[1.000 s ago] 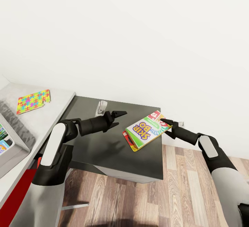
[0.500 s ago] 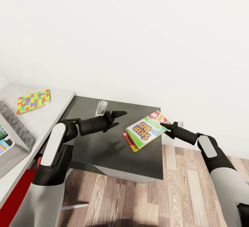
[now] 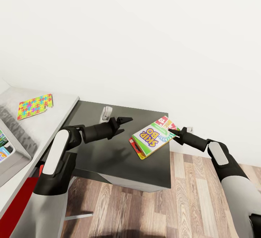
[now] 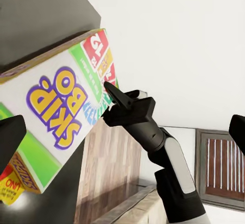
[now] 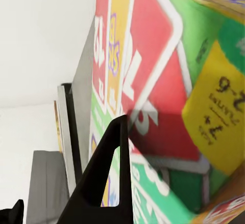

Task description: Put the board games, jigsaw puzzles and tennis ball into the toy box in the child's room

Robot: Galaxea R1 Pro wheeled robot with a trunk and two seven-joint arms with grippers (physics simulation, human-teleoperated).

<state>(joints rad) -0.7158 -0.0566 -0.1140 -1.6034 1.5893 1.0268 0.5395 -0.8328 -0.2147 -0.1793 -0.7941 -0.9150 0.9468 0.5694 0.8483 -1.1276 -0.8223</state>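
Observation:
The white-green SKIP-BO board game [image 3: 154,138] lies flat on the low dark grey cabinet [image 3: 105,154]. My right gripper [image 3: 170,130] is shut, its pointed tip at the SKIP-BO box's right edge with nothing between the fingers; it appears the same in the left wrist view [image 4: 109,90]. My left gripper [image 3: 125,119] hovers open just left of the box, facing it. One jigsaw puzzle [image 3: 34,106] lies on the pale table [image 3: 54,122]. The toy box [image 3: 14,147] shows at the left edge.
A small white-grey object [image 3: 106,112] stands at the cabinet's back edge near my left gripper. Wood-plank floor [image 3: 203,194] lies to the right of and in front of the cabinet. A white wall rises behind everything.
My right gripper has barely moved, its tip still at the SKIP-BO box's right edge. The box and my left arm have stayed put.

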